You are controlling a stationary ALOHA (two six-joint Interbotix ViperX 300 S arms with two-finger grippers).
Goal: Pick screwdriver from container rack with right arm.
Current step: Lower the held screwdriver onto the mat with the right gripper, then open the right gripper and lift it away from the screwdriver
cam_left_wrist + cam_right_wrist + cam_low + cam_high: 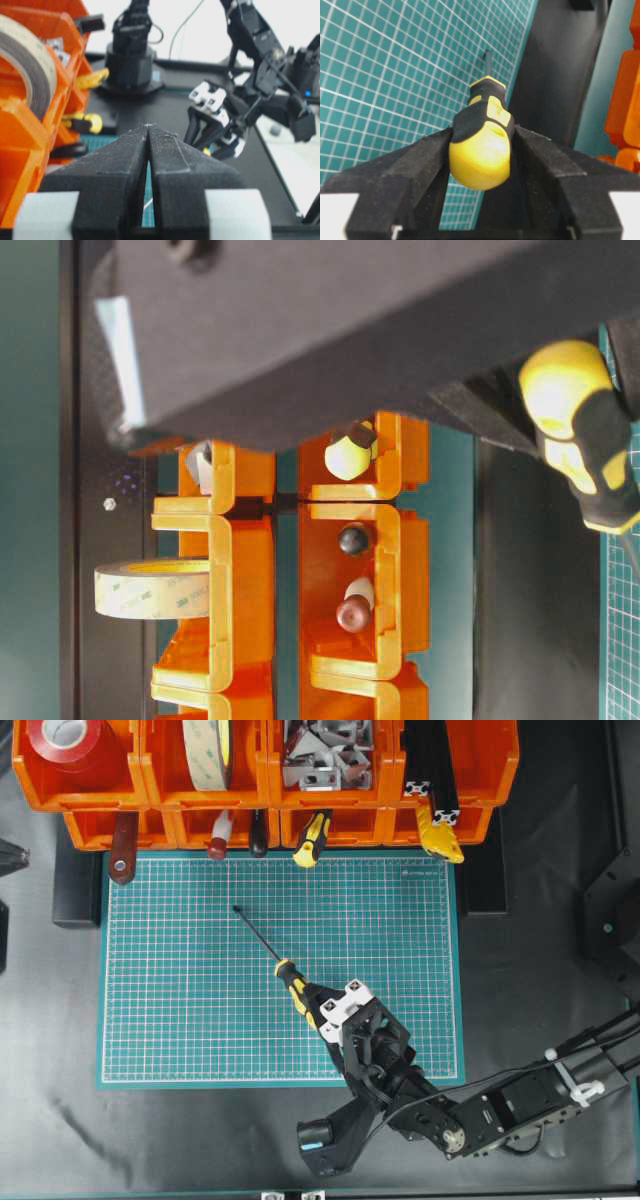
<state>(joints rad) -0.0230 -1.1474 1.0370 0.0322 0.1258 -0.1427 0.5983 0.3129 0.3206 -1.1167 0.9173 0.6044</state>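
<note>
Jaws of the right arm [322, 1008] are clamped on the thick yellow-and-black handle of the screwdriver [291, 982], one finger on each side of its rounded butt end, as the right wrist view shows plainly. The screwdriver is out of the container rack [330, 782] and over the green cutting mat [180, 1020], its thin shaft running up and to the left toward the mat's middle, tip well apart from the bins. Whether the tip touches the mat I cannot tell. The rack stands along the far edge of the mat (two rows of orange bins); in its front row sit a shorter yellow-and-black screwdriver [312, 838] and a red-handled tool [219, 835], and a roll of tape [208, 752] stands in the back row. The left arm's jaws [148, 131] are closed, fingertips meeting, with nothing between them, near the rack's side above the black table [520, 970].
</note>
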